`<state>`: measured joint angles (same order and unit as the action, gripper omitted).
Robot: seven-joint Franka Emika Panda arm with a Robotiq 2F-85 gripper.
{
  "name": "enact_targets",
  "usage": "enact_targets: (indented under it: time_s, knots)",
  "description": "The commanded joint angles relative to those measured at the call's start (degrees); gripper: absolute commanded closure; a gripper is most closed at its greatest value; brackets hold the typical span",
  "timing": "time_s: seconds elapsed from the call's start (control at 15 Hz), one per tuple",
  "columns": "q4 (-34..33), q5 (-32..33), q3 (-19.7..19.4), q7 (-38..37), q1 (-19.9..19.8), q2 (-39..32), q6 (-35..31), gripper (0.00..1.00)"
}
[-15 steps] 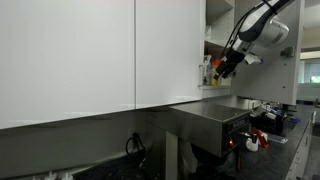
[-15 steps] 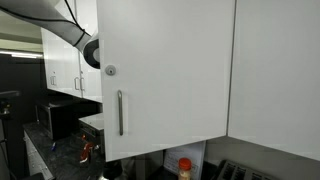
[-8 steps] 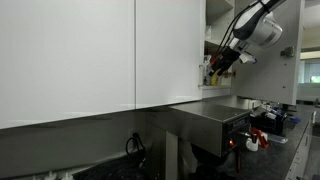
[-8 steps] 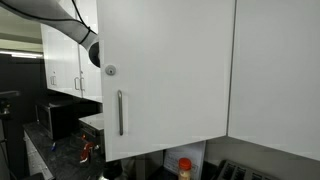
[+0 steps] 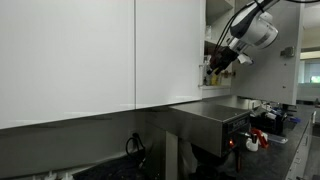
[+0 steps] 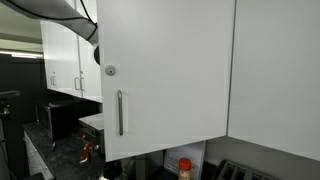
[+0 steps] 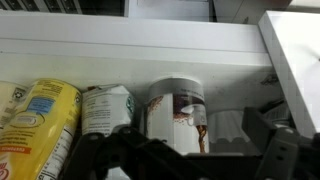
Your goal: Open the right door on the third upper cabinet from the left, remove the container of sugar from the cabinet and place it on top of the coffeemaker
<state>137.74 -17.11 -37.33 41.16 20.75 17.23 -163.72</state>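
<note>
Left of the container of sugar (image 7: pixel 178 112), a yellow carton (image 7: pixel 35 125) and a green-labelled tub (image 7: pixel 105 110) stand crowded close. Your hand (image 7: pixel 185 150) faces the container, fingers apart, likely to straddle it; right of it, the right door (image 7: pixel 295 60) stands swung open.

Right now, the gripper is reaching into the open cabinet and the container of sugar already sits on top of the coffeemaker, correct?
No. The container of sugar stands inside the cabinet in front of the gripper, as the wrist view shows, not on the coffeemaker, whose top is bare. The gripper does reach into the open cabinet.
</note>
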Motion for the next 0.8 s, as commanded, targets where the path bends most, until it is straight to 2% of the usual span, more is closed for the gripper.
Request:
enact_targets:
  time_s: [0.0,0.4,0.73]
  knots:
    - [-2.57,-3.48,-3.87,4.13,4.14,-3.30,-1.08,0.00]
    - [-4.09,-4.93,-8.09,6.96,9.08,-6.08,-2.76,0.00]
    - [-5.86,-9.03,-12.16,10.36,14.52,-8.21,-4.51,0.00]
